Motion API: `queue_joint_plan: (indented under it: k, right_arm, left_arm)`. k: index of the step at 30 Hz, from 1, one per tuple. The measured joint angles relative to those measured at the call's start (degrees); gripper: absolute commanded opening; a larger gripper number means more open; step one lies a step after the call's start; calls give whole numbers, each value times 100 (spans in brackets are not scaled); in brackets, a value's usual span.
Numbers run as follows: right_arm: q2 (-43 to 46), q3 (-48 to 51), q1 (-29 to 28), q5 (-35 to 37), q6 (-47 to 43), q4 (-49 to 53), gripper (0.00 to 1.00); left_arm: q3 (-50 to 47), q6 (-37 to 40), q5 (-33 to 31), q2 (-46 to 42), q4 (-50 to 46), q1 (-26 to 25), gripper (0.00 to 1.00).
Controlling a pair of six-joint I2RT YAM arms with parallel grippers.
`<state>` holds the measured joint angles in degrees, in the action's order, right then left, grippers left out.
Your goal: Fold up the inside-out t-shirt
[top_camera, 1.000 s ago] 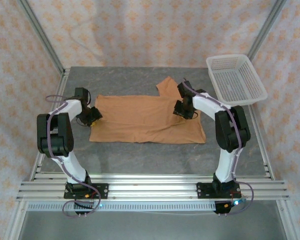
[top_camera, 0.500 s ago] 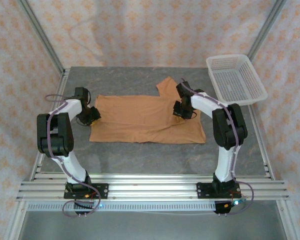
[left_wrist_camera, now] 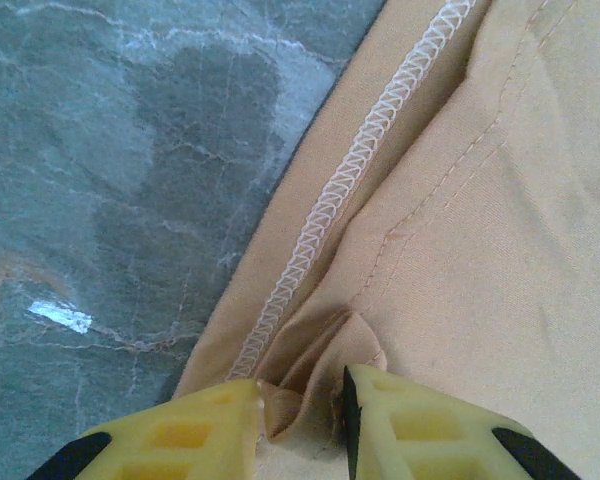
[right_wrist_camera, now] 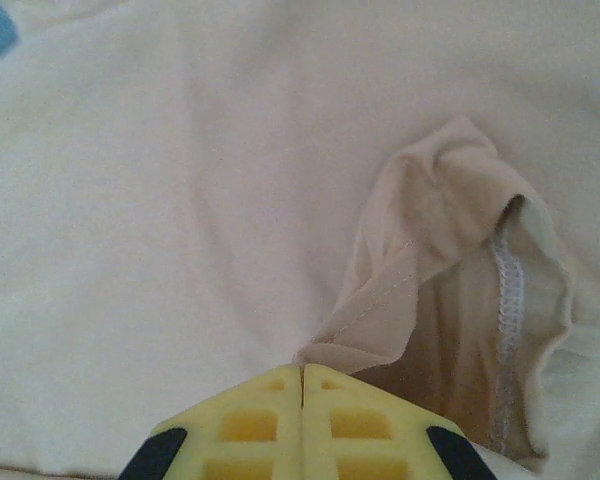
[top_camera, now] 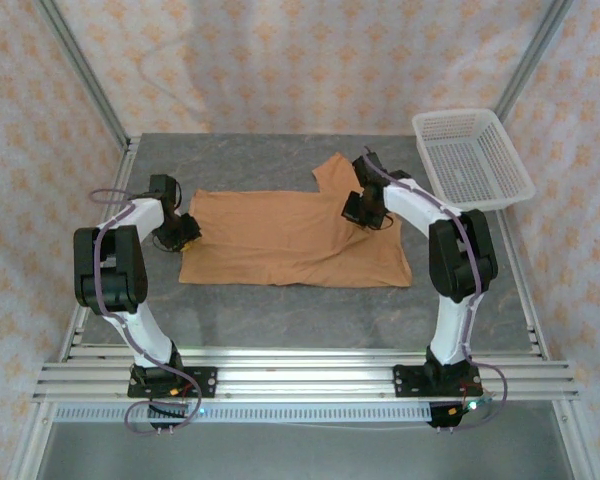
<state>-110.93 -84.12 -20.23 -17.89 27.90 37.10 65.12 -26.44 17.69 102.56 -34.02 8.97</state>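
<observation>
**Both grippers at the shirt, one at each end**

The inside-out t-shirt (top_camera: 290,240) lay spread flat on the grey marbled table (top_camera: 280,315), long side running left to right, with one sleeve sticking up toward the far edge. A white mesh basket (top_camera: 473,160) sat at the far right corner, apart from the cloth.

My left gripper (top_camera: 185,232) was down at the shirt's left edge. In the wrist view, its yellow fingers (left_wrist_camera: 180,440) had a small bunch of tan cloth pinched between them, cloth touching both pads. A white overlock seam (left_wrist_camera: 350,180) ran up from that bunch along the hem, bare table beside it.

My right gripper (top_camera: 365,212) was down on the shirt near the base of the raised sleeve. From its wrist camera, the right gripper (right_wrist_camera: 302,385) was clenched, pads pressed flush. A raised fold of cloth (right_wrist_camera: 430,250) ran right up to the tips. I could not tell whether any fabric was caught between them.
</observation>
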Motion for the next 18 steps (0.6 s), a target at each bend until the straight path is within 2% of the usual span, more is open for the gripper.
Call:
queue_joint_plan:
  k: [9,16,18]
  right_arm:
    - [-352,-726,-37,-90,76,68,2]
    - [-1110,-1475,-63,-310,175,188,24]
    - [-1303,-1733,-66,-389,184,299,37]
  left_arm:
    - [0,0,0,-4,-9,0,29]
    - [0,0,-2,-39,-11,0,30]
    - [-2,0,-4,-120,-22,0,29]
